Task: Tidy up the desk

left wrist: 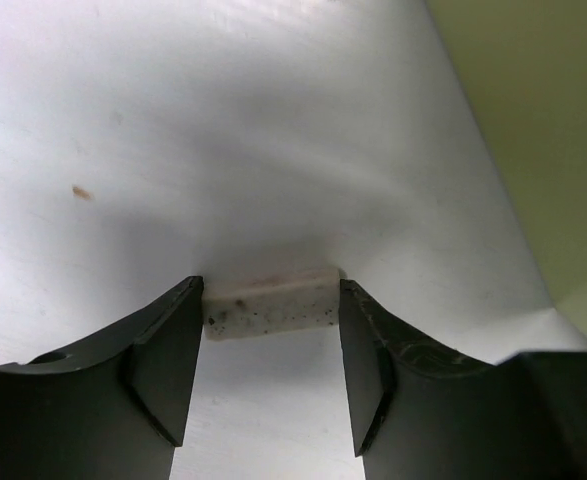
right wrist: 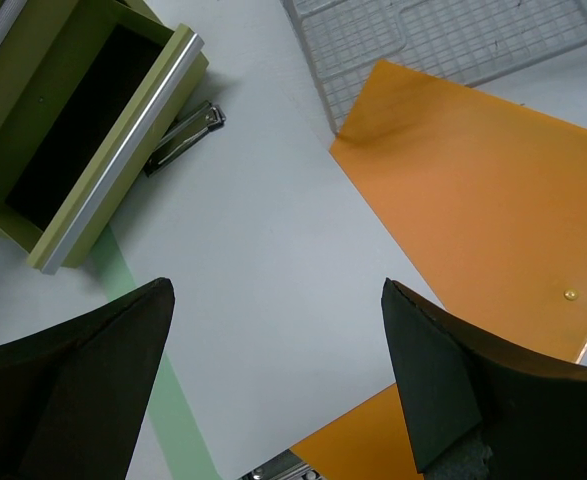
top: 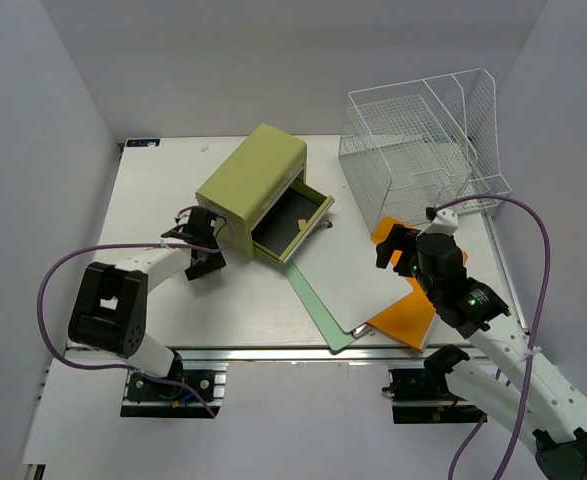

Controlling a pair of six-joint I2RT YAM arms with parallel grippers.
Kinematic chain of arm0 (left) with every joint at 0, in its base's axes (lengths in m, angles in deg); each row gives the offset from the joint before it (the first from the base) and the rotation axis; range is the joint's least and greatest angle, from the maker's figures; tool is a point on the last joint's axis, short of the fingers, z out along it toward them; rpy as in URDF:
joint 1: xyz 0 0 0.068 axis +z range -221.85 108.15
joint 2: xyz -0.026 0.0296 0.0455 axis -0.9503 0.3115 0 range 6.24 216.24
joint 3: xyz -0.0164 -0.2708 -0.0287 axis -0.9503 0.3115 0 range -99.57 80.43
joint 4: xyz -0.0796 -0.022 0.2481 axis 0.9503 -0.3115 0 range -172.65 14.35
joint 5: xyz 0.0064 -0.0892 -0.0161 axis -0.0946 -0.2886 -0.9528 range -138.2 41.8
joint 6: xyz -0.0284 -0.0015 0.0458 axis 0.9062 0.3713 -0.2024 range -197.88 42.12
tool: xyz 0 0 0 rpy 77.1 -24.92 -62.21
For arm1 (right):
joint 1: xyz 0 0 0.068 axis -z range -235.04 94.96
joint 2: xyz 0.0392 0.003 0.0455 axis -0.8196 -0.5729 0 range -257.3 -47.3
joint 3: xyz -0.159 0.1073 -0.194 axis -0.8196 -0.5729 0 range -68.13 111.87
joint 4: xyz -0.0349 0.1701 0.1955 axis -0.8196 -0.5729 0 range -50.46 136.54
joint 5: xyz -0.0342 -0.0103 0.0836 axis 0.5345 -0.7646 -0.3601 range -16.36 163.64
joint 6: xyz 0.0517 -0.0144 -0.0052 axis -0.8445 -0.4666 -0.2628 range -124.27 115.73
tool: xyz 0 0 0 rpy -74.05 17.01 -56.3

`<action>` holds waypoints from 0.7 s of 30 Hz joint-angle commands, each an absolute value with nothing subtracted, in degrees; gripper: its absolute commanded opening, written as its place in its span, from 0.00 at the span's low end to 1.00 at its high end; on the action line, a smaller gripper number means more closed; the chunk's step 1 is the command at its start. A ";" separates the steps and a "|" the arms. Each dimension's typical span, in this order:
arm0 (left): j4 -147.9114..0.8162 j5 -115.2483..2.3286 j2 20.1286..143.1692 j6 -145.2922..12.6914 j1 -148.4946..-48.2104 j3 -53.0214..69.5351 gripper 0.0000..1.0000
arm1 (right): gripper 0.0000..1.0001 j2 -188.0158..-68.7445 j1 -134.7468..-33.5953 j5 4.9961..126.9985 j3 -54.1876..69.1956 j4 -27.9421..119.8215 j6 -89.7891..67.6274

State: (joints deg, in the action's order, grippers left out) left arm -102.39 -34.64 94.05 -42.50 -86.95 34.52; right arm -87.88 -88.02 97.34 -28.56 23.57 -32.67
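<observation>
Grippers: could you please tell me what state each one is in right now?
Left gripper: shut on the small white eraser lying on the desk.
Right gripper: open, holding nothing, above the white sheet.

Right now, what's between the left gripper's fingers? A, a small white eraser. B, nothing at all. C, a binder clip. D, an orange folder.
A: the left wrist view shows a speckled white eraser lying on the desk between the left gripper fingers, which meet its two ends.
</observation>
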 commanded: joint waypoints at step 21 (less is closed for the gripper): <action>-126.44 -22.94 103.74 -37.73 -118.61 -17.77 0.51 | 0.89 -86.32 -87.74 99.56 -28.93 26.23 -32.92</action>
